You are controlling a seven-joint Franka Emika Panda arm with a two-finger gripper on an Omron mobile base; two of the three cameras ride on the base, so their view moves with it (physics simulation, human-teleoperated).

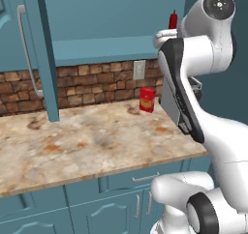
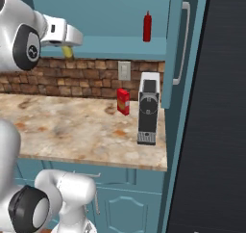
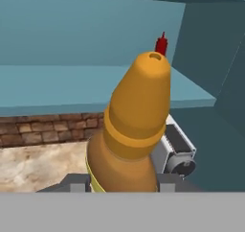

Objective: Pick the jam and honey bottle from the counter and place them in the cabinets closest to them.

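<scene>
1. The gripper (image 3: 122, 185) is closed on the honey bottle (image 3: 134, 125), an amber-brown bottle with a narrow neck. In the hand view the bottle rises upright between the two dark finger tips, which press its lower body from either side, and a thin strip of yellow label shows low on its left.
2. In the right base view the white arm reaches in from the upper left, and a small yellowish piece of the honey bottle (image 2: 67, 51) hangs under the hand, held above the counter (image 2: 72, 131) and just in front of the cabinet shelf's edge.
3. The cabinets (image 1: 97, 15) are teal, with an open compartment and a flat teal shelf (image 3: 48, 89) over a brown brick wall.
4. A red squeeze bottle (image 2: 147, 27) stands upright on that shelf, towards its right end. In the hand view its red tip (image 3: 161, 44) shows just behind the honey bottle's top.
5. The counter is beige marbled stone with rusty stains, with teal doors below.
6. A small red box (image 1: 147, 99) stands on the counter near the brick wall.
7. A black and grey coffee machine (image 2: 148, 112) stands just right of the red box, near the counter's right end.
8. A white wall socket (image 2: 124, 71) sits on the brick above the box.
</scene>
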